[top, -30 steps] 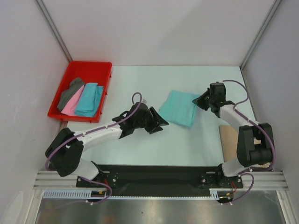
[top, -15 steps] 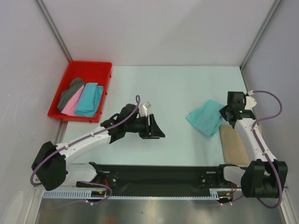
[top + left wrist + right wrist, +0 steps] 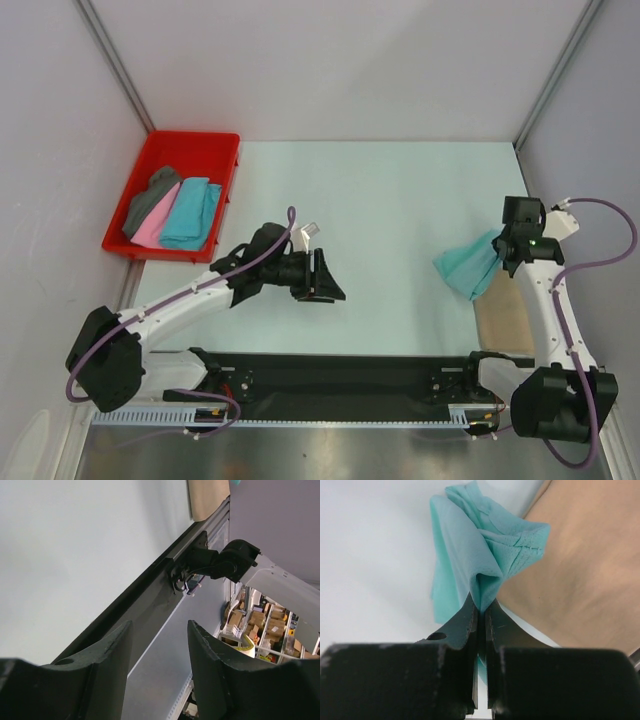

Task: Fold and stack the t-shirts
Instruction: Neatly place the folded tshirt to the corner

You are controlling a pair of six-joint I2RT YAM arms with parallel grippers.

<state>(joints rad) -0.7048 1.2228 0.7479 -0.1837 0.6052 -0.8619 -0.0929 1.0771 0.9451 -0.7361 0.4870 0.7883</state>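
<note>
My right gripper [image 3: 500, 254] is shut on the mint green t-shirt [image 3: 468, 266], which hangs bunched from the jaws at the right of the table, partly over the tan t-shirt [image 3: 505, 312]. In the right wrist view the mint green t-shirt [image 3: 480, 555] fans out from the closed right gripper [image 3: 481, 606] above the flat tan t-shirt [image 3: 590, 575]. The left gripper [image 3: 330, 284] stands open and empty near the table's middle; its fingers [image 3: 110, 660] frame only the table's front rail. Turquoise [image 3: 190, 212], pink [image 3: 152, 226] and dark grey [image 3: 148, 196] t-shirts lie in the tray.
A red plastic tray [image 3: 190, 146] sits at the back left of the pale table [image 3: 400, 190]. Grey walls close in the left, back and right. A black rail [image 3: 340, 372] runs along the front edge between the arm bases.
The right gripper has carried the mint green t-shirt from the table's middle to the right, over the tan one's edge. The left gripper has drawn back slightly toward the front.
</note>
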